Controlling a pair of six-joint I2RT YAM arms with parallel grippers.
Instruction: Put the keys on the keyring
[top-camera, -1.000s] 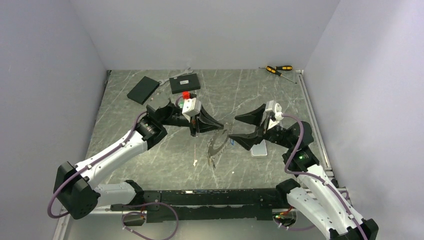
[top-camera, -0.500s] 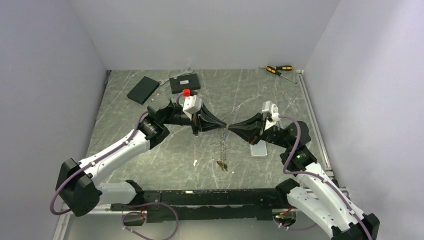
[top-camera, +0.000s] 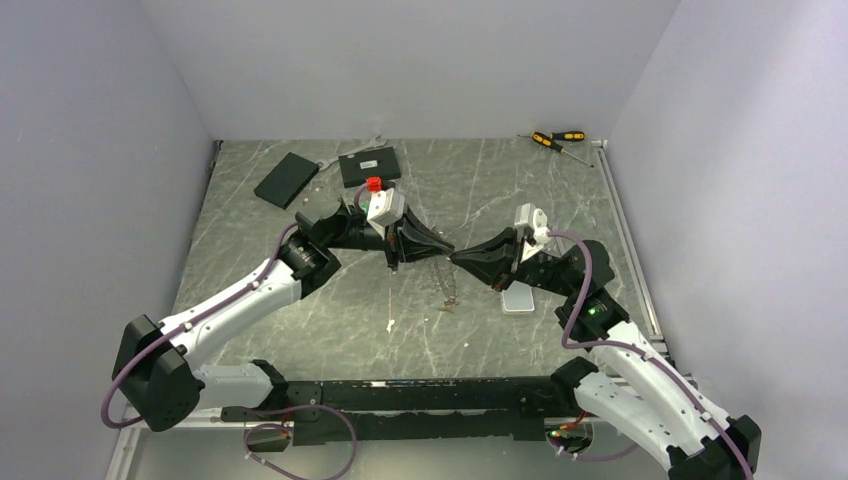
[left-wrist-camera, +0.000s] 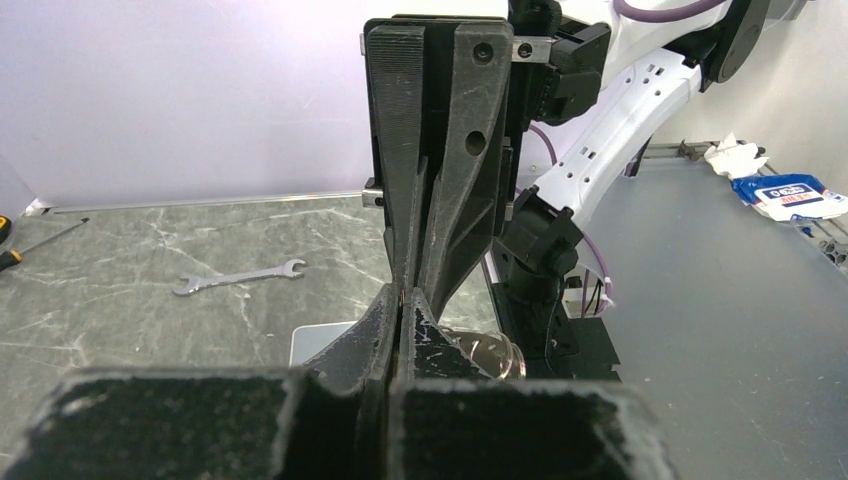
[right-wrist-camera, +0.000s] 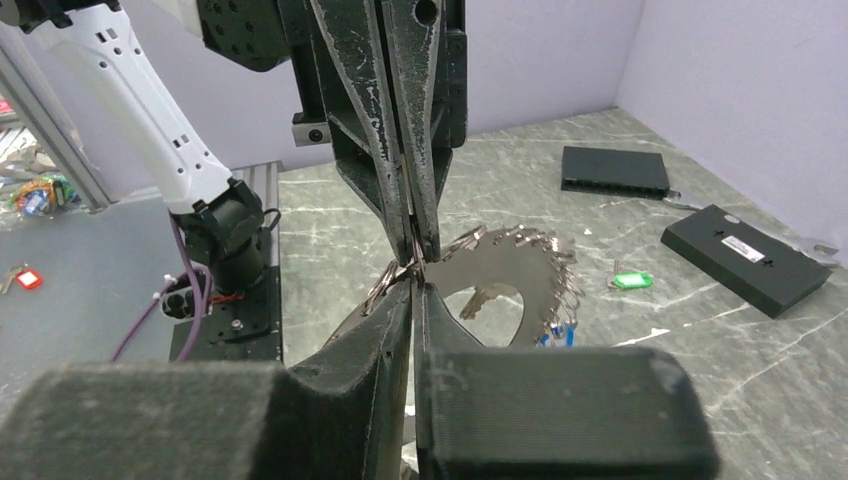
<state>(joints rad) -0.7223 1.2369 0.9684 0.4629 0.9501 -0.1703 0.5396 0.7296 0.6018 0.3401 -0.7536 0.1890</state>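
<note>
The keyring (right-wrist-camera: 545, 262), a dark grey ring with a toothed rim, hangs between the two arms. From the top view it is edge-on (top-camera: 446, 288). My left gripper (top-camera: 445, 254) is shut on its upper rim, its fingers (right-wrist-camera: 400, 150) coming down from above in the right wrist view. My right gripper (right-wrist-camera: 415, 285) is shut on the same spot from the other side, tip to tip with the left one. A blue-tagged key (right-wrist-camera: 555, 335) hangs on the ring. A green-tagged key (right-wrist-camera: 630, 280) lies on the table beyond it.
Two flat black boxes (top-camera: 286, 179) (top-camera: 369, 167) and a wrench (left-wrist-camera: 237, 278) lie at the back left. Yellow-and-black screwdrivers (top-camera: 556, 139) rest at the back right. A phone (top-camera: 517, 299) sits under the right arm. A small white scrap (top-camera: 389, 324) lies near the front.
My right gripper was wide open; it has shut on the keyring's rim beside the left gripper's tips. The ring swung from tilted to hanging edge-on, and the right gripper drifted slightly left.
</note>
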